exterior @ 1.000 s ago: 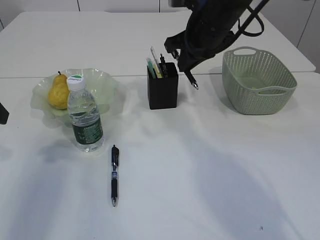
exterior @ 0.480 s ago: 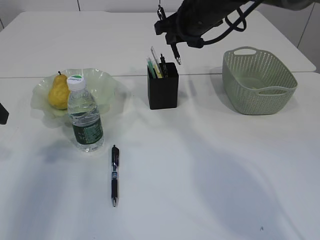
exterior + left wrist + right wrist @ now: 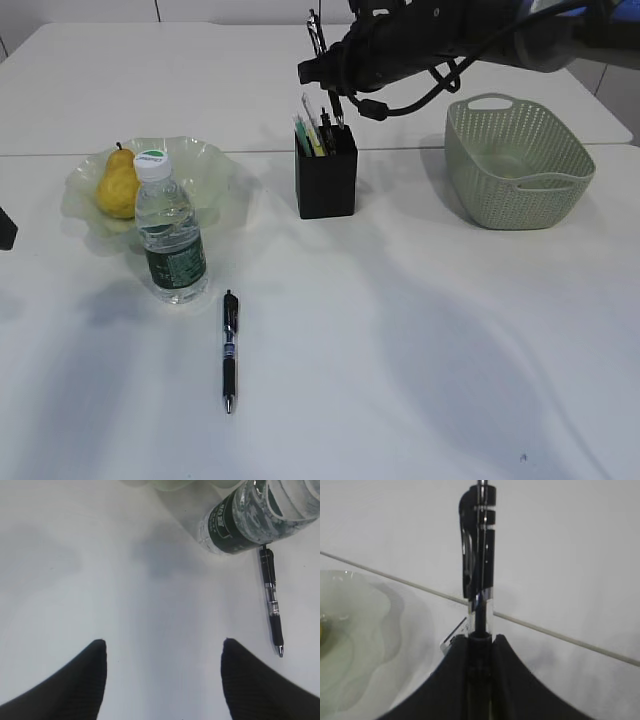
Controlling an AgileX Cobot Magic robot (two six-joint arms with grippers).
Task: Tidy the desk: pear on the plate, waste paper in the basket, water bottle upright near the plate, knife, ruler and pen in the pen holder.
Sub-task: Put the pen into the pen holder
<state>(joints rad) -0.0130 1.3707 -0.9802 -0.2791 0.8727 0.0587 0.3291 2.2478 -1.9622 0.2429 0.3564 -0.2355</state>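
Your right gripper (image 3: 335, 95) is clamped on a pen (image 3: 479, 555), upright over the pen holder (image 3: 325, 172) near the table's far edge. Pear (image 3: 117, 184) is plated, bottle (image 3: 170, 232) stands beside it. A second pen (image 3: 229, 350) lies mid-table; left gripper (image 3: 164, 652) hangs apart.

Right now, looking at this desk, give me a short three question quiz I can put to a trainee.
1. True or false: the pear already sits in the plate.
2. Multiple choice: what does the right pincer grip? A) a ruler B) a pen C) the bottle cap
3. Fill in: a second pen lies flat on the desk, just in front of the upright ___.

Key:
1. True.
2. B: it is clamped on a pen held over the pen holder.
3. Water bottle.
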